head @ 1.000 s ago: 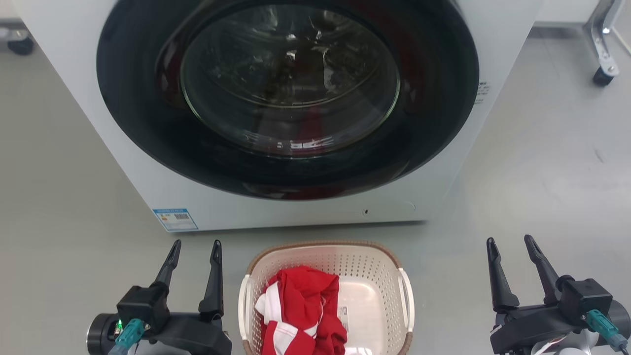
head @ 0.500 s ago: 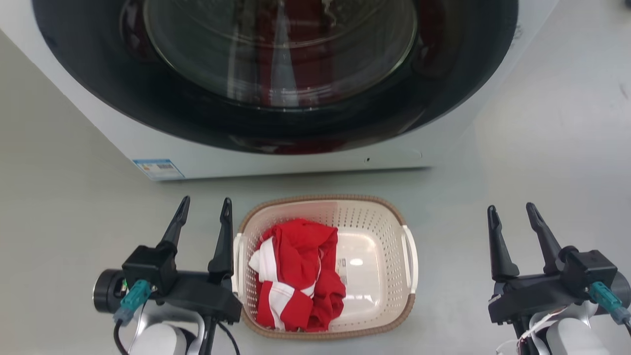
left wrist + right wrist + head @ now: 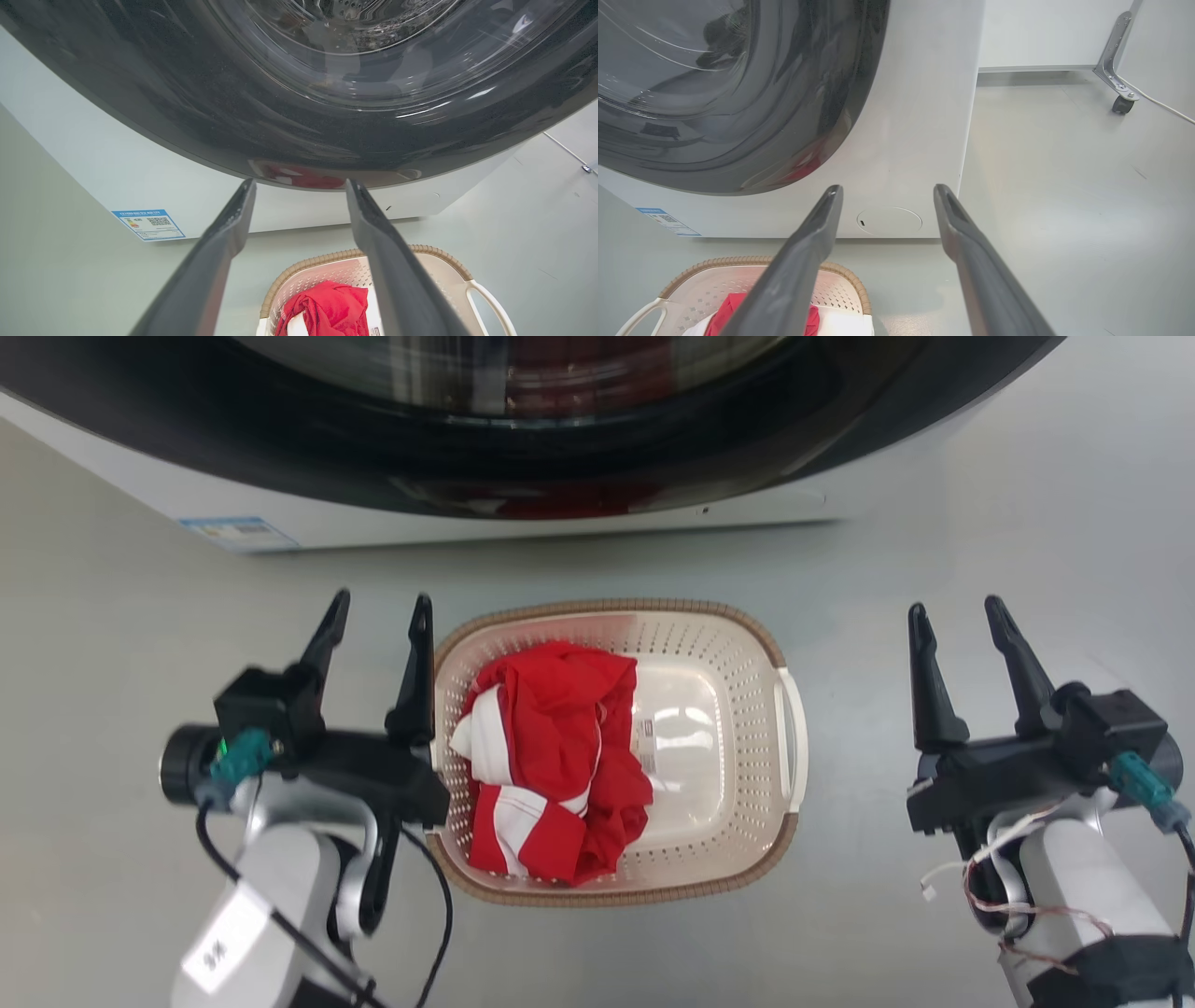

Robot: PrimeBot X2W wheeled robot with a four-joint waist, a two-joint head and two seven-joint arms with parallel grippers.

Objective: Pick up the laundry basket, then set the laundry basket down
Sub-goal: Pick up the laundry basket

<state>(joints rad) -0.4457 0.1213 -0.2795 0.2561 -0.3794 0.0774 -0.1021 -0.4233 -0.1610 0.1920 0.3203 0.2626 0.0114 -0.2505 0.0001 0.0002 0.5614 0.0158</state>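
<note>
The basket point(image 3: 719, 649) stands on the grey floor point(image 3: 1027, 495) in front of the washer point(image 3: 803, 509), between the two pincers. The left pincer point(image 3: 381, 600) is open and holds nothing; its inner finger lies right along the basket's left rim, though I cannot tell whether they touch. The right pincer point(image 3: 956, 607) is open too, fingers splayed and empty, well apart from the right handle point(image 3: 792, 737). The basket is cream plastic, rectangular with rounded corners; its walls are pierced with small holes; its rim is edged in brown woven-look trim; its bottom is smooth and glossy, with a small label point(image 3: 642, 739). A crumpled red-and-white cloth point(image 3: 551, 747) fills its left half. The washer is white, with a round, dark, shiny door point(image 3: 560, 457).
</note>
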